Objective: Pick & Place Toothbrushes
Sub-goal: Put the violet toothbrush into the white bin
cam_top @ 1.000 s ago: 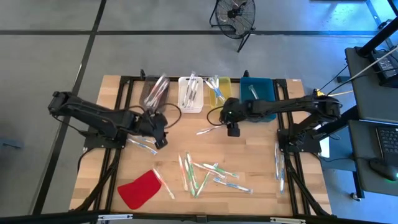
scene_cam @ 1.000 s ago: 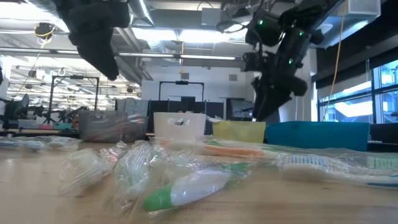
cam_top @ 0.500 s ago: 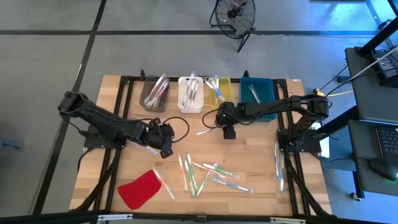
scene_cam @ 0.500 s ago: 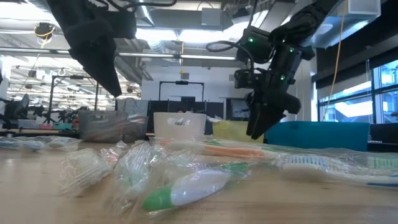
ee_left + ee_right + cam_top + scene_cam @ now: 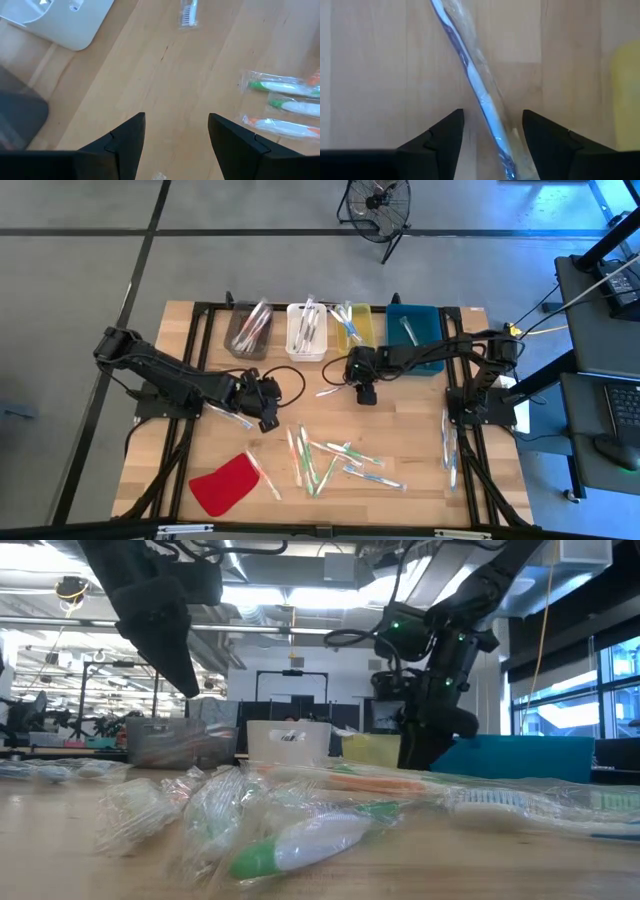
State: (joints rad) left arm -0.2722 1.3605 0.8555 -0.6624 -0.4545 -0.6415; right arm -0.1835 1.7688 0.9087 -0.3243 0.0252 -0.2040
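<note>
Several wrapped toothbrushes [image 5: 335, 455] lie loose on the wooden table; more stand in the bins at the far edge. My right gripper [image 5: 492, 114] is open and points down. Its fingers stand on either side of a blue toothbrush in a clear wrapper [image 5: 477, 92], which lies flat on the wood [image 5: 335, 388]; they do not touch it. My left gripper [image 5: 176, 119] is open above bare wood near the table's middle left [image 5: 267, 418], with nothing between its fingers. Green and orange toothbrushes [image 5: 282, 97] lie ahead of it, and another toothbrush [image 5: 230, 416] lies beside it.
Grey [image 5: 249, 331], white [image 5: 307, 331], yellow [image 5: 353, 327] and blue [image 5: 413, 335] bins line the far edge. A flat red piece [image 5: 225, 483] lies near the front left. A few toothbrushes [image 5: 448, 445] lie by the right edge. A fan [image 5: 378, 205] stands on the floor beyond.
My left gripper has moved down and toward the table's near edge and middle, then kept still. My right gripper has sunk toward the table over the blue toothbrush, its fingers now low on either side of it. The toothbrushes have not moved.
</note>
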